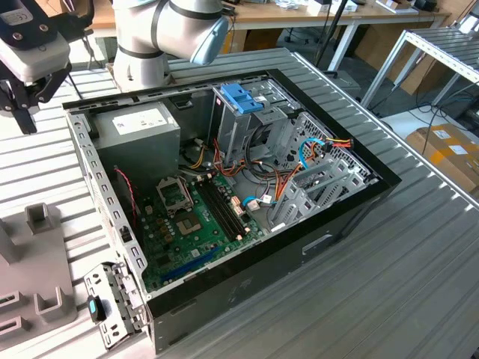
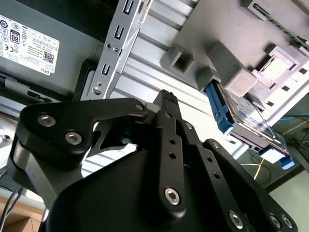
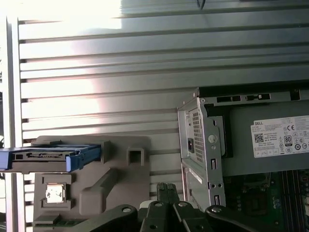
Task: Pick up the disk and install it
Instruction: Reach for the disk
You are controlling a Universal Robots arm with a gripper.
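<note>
While the claw (image 1: 24, 120) hangs at the upper left of the exterior view, above the slatted aluminium table (image 1: 404, 284) and off the back left corner of the open PC case (image 1: 329, 243), it holds nothing. Both wrist views show its tips (image 3: 166, 187) pressed together, so the claw is closed and empty, with slatted table surface beyond it. The disk (image 3: 48, 157) has not been picked up. In the first wrist view it stands on edge in a slot of the grey fixture block (image 3: 120, 159), blue side rails visible, well apart from the claw. The second wrist view has the same disk (image 2: 244, 116) propped in the fixture, with a blue rail on the near edge and the silver body behind it. The fixture also carries a small square silver part (image 3: 53, 193) just beside the disk. In the exterior view the fixture (image 1: 37, 262) sits at the lower left of the frame, on the table just beside the case. A loose metal bracket with a blue tab (image 1: 112, 307) lies against the case's near left corner. The case lies on its side, lid off. Inside it, the grey power supply (image 1: 138, 127) with its white sticker is at the back left and the green motherboard (image 1: 187, 224) is centre left. The metal drive cage with the blue handle (image 1: 241, 97) is upper centre, with bundled cables (image 1: 314, 149) to its right. The arm's base (image 1: 142, 52) stands at top centre, behind the case.
</note>
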